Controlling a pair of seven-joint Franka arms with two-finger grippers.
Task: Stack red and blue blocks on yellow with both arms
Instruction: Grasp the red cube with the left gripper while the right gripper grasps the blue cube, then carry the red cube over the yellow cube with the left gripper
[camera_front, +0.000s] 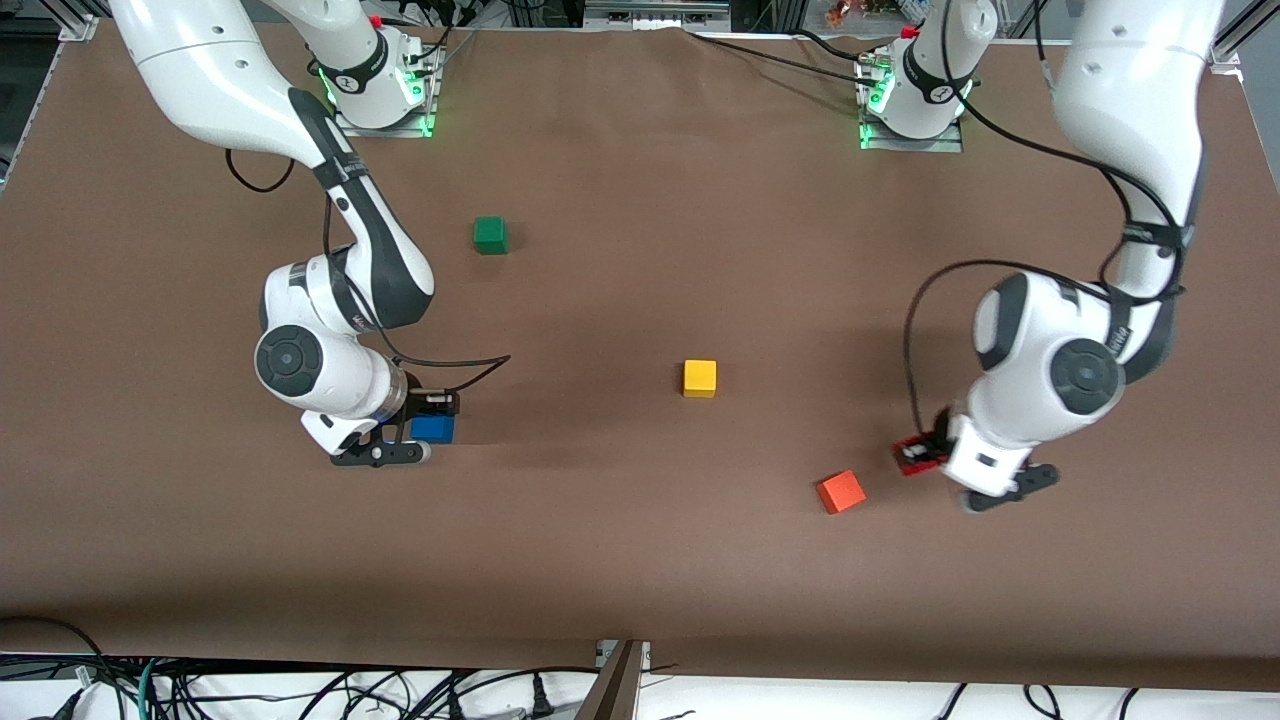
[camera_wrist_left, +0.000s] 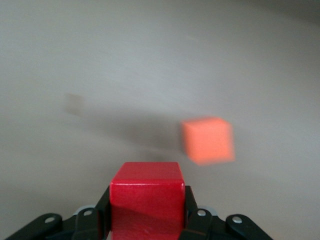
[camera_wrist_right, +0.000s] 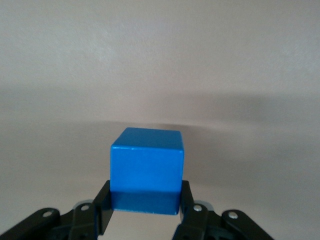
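Left gripper (camera_wrist_left: 147, 212) clamped on matte red cube (camera_wrist_left: 147, 197); right gripper (camera_wrist_right: 145, 207) clamped on royal-blue cube (camera_wrist_right: 146, 170). Risk: colliding over small yellow cube (camera_front: 699, 378) through simultaneous approach.

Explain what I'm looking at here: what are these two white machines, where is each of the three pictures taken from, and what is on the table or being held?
These are two robot arms, each ending in a two-finger gripper. The wide picture comes from a high camera facing them across the brown table. The other two come from cameras on the arms' wrists.

The left gripper is shut on the red block. The right gripper is shut on the blue block.

Lying free on the table are the yellow block in the middle, an orange block nearer the front camera toward the left arm's end, and a green block closer to the bases.
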